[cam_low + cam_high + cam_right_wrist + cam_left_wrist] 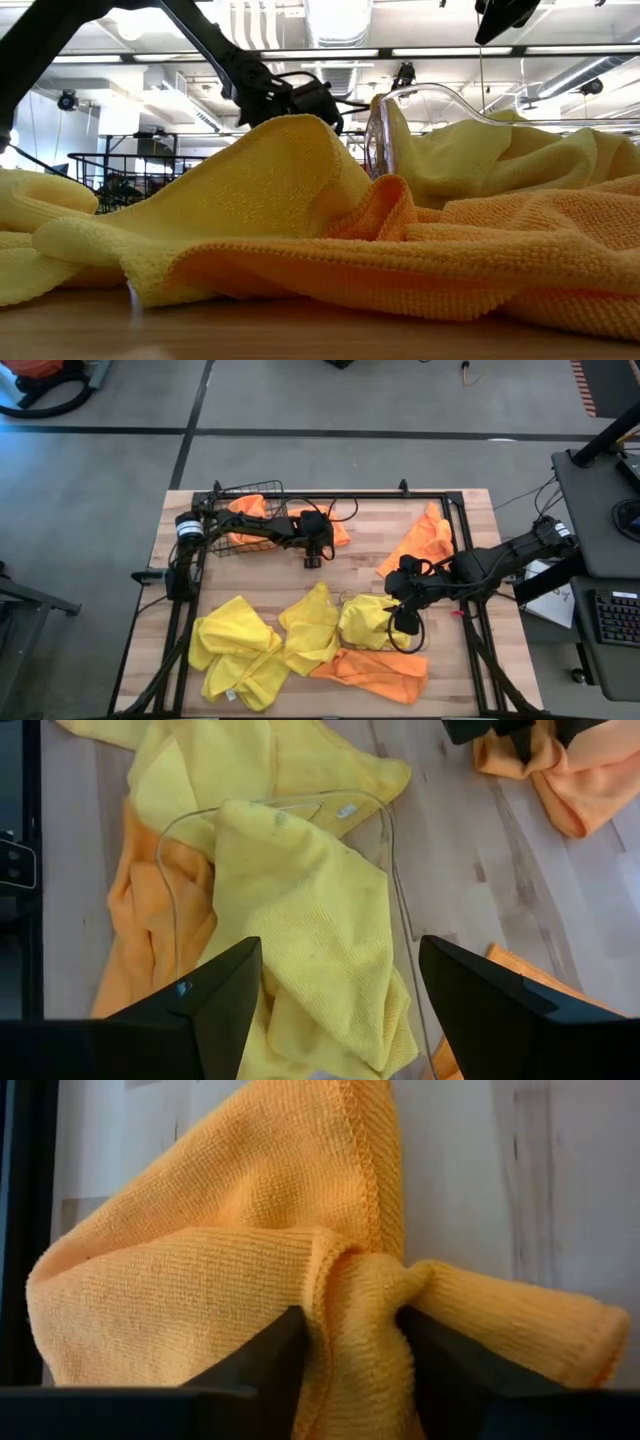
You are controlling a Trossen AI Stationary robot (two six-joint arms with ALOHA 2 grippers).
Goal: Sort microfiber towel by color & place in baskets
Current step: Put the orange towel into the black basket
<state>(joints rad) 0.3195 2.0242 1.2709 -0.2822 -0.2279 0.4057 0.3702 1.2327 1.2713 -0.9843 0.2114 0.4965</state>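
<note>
Left hand [350,1350] closing on orange towel [250,1230]; right hand [340,1000] wide over clear bin [290,810].

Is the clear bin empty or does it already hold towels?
Holding towels. The clear bin has yellow towels bunched inside its rim, seen past the open right pincer; how many, cannot tell.

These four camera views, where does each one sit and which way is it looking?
High view: overhead, facing straight down on the table; both arms show.
Low view: at tabletop height, facing level across the towels; an arm crosses above.
Left wrist view: on the left arm; left pincer closing on an orange towel.
Right wrist view: on the right arm; open right pincer over a yellow towel in the clear bin.
Shared: the high view shows that bin too.
</note>
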